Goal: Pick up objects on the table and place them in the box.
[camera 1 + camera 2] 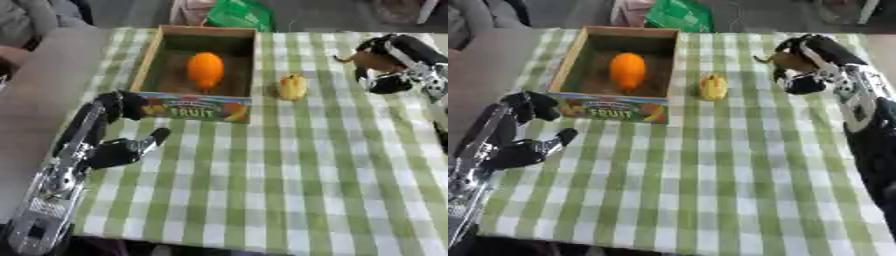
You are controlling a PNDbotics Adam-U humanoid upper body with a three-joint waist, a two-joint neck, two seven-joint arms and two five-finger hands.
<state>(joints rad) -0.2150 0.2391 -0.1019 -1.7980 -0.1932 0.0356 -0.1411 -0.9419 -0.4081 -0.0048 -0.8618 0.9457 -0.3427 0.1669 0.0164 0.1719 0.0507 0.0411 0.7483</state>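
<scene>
Curling my right hand (802, 65) round a brown object (785, 60) at the far right of the checked table (710, 175), I hold it with its narrow end pointing left toward the box (149, 55). A yellow fruit (292, 86) stands upright just right of the box, left of that hand; an orange fruit (206, 70) lies lengthwise inside. My left hand (114, 145) hovers half open near the box's front left corner.

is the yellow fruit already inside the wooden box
No, the yellow fruit lies on the checked cloth to the right of the wooden box, which holds only an orange fruit.
</scene>
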